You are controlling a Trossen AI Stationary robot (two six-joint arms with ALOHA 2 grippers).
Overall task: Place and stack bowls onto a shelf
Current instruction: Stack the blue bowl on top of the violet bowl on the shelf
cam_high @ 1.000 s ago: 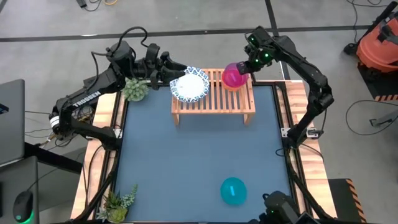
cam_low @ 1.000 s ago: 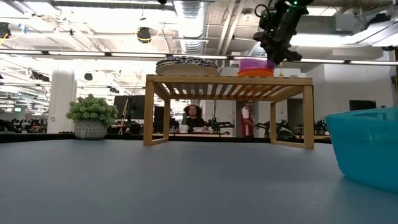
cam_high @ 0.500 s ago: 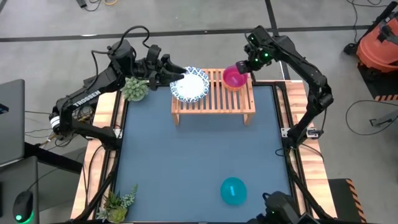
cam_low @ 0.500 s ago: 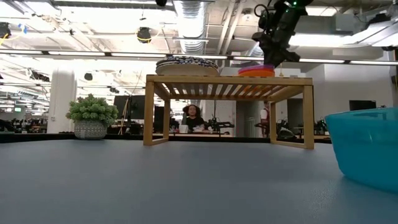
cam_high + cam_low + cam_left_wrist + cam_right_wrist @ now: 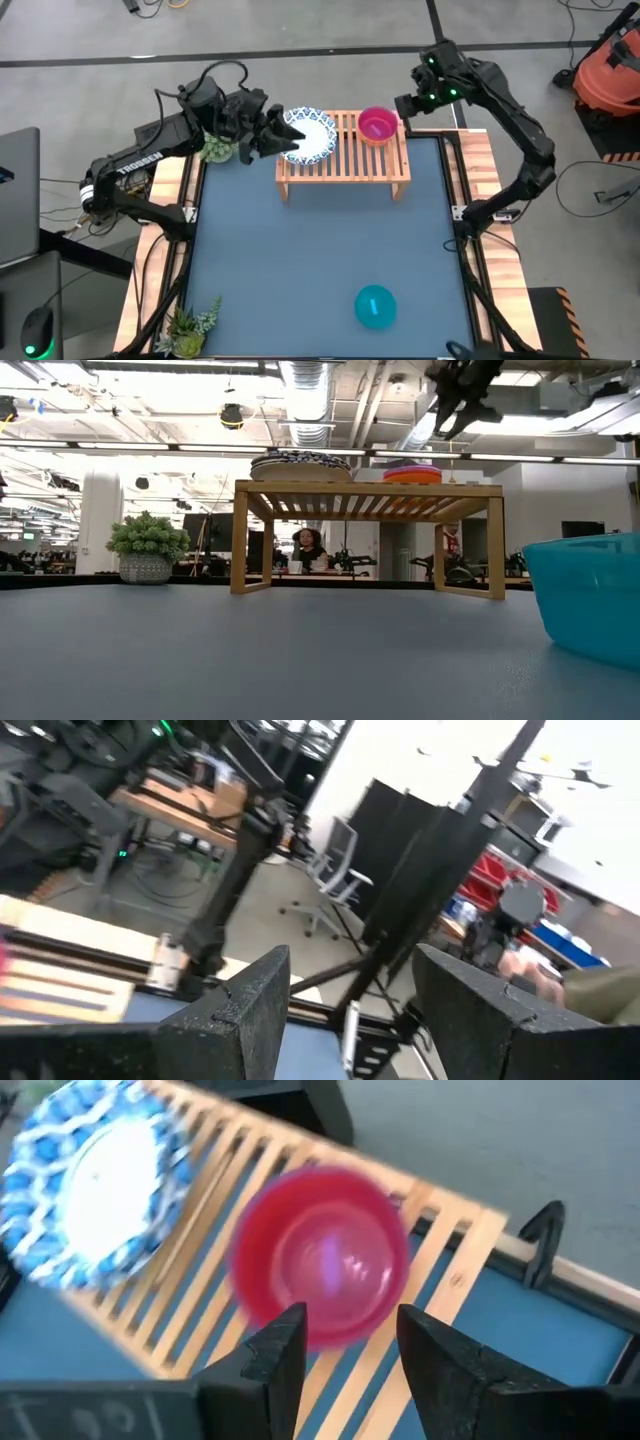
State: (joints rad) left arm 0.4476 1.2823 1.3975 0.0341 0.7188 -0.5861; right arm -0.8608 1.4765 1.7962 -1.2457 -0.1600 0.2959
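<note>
The small round teal plastic bowl point(image 5: 375, 306) sat alone near the table's front edge, well apart from the low light-wood slatted shelf point(image 5: 385, 165) with its stacked bowls. It lay right of centre, nearer the right gripper point(image 5: 408, 105), which hovered empty with fingers parted beside the shelf. The left gripper point(image 5: 283, 133) hung open-fingered and empty over the white blue-rimmed bowls point(image 5: 308, 137).

Patterned bowls point(image 5: 309, 135) and pink stack point(image 5: 377, 125) on shelf point(image 5: 345, 165); teal bowl point(image 5: 375, 306) on table

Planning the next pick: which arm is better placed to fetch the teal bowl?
Probably right. The teal bowl sits near the table's front edge, right of centre. The right claw is empty beside the shelf; the left claw hovers at the white bowls.
</note>
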